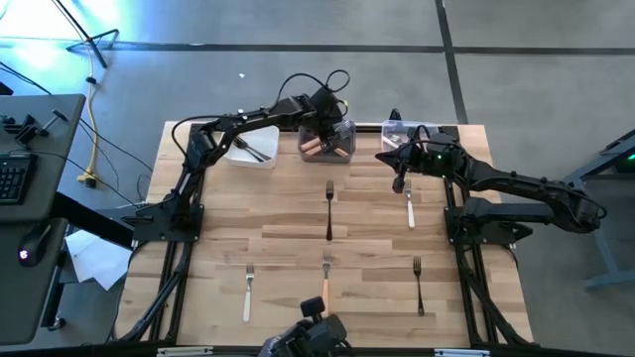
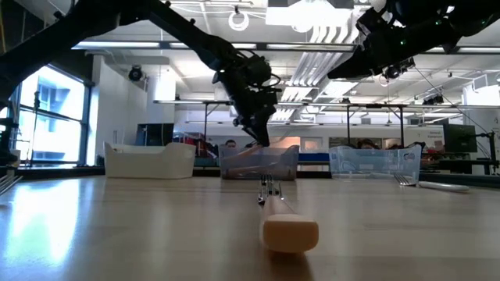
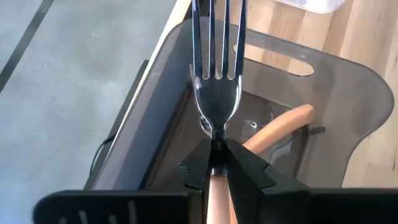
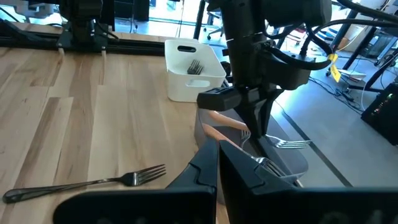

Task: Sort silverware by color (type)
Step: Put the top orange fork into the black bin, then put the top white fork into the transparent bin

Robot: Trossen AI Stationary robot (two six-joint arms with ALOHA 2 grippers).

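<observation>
L end effector (image 3: 216,163) clamps peach fork (image 3: 216,93) upright, tines up; R together.

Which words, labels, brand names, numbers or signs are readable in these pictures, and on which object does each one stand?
None can be read.
Forks, for example the peach-handled fork in the left hand: no marking shows.
Smoky bin, white bin, clear bin: no labels show.
Keyboard beside the table: keys too small to read.
Room beyond the table: nothing legible.
</observation>
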